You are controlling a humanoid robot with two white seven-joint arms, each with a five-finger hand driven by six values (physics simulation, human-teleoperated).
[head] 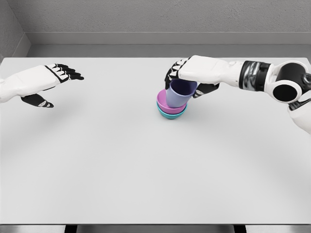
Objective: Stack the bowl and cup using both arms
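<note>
A lavender cup sits tilted inside a pink bowl, which rests in a teal bowl near the table's middle. My right hand reaches in from the right and is shut on the cup's rim, with dark fingers on the far side and the thumb on the near side. My left hand hovers over the table's left part, far from the stack, its fingers stretched out and holding nothing.
The white table spreads wide to the front and left of the stack. A grey wall runs along behind the table's far edge.
</note>
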